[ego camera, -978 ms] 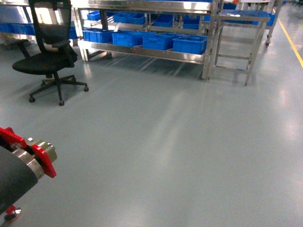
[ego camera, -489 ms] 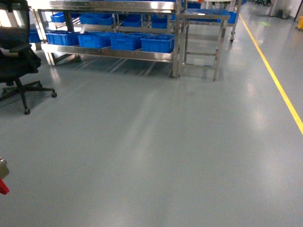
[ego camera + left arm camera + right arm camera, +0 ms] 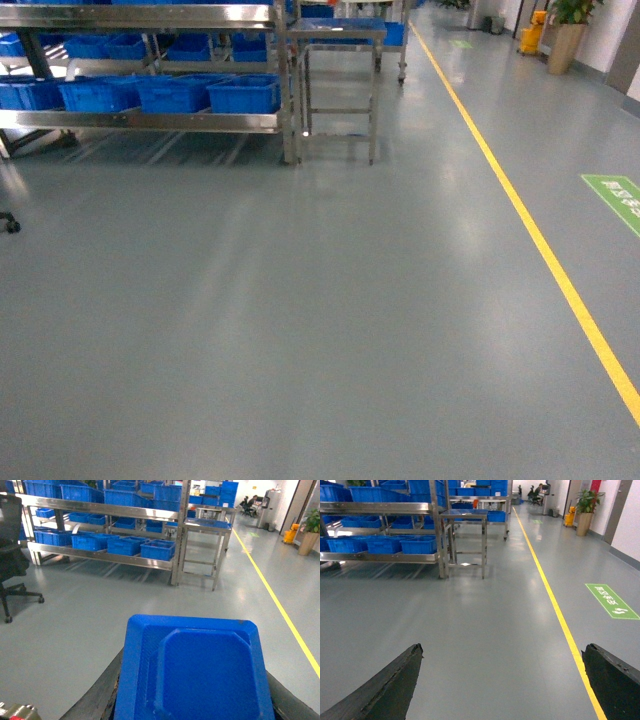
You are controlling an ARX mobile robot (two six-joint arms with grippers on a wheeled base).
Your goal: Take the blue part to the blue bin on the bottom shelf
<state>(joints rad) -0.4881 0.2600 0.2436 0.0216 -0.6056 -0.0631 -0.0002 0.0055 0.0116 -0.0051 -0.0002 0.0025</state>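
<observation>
Left gripper (image 3: pixel 195 700): black fingers (image 3: pixel 95 700) show at the bottom corners of its wrist view, splayed to either side of a blue blocky piece, the blue part (image 3: pixel 192 672), which fills the space between them.
Left grip: closed on that piece, pads against its flanks; the contact itself runs off the bottom edge.
Right gripper (image 3: pixel 502 685): two black fingers (image 3: pixel 385 687) rise from the lower corners of its wrist view, spread wide, nothing between them.
Right wrist: level, aimed forward and slightly down.
Head view: neither arm nor gripper is in it.
</observation>
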